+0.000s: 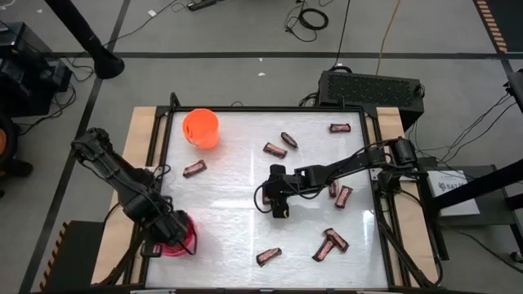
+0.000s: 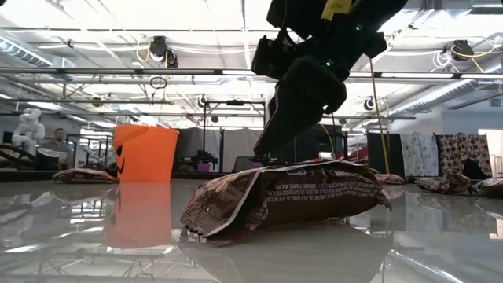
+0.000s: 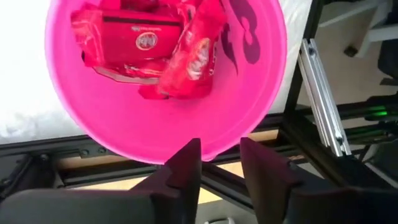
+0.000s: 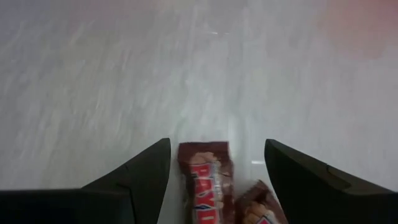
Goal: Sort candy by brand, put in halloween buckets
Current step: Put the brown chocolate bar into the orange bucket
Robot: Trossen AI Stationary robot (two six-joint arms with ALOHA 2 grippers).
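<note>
Right gripper sits mid-frame in the high view, fingers spread wide and empty, straddling a brown bar to line up a grab. Left gripper, narrowly parted and holding nothing, hangs over the pink bucket at lower left (red bars inside). Orange bucket at upper left.

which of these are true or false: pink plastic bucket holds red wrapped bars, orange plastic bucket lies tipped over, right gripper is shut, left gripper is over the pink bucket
1. The hot pink round plastic bucket holds bright red wrapped candy bars. True.
2. The orange round plastic bucket lies tipped over. False: it stands upright on the table.
3. The right gripper is shut. False: its fingers are spread, with a dark brown wrapped bar on the table between them.
4. The left gripper is above the pink bucket. True.
</note>
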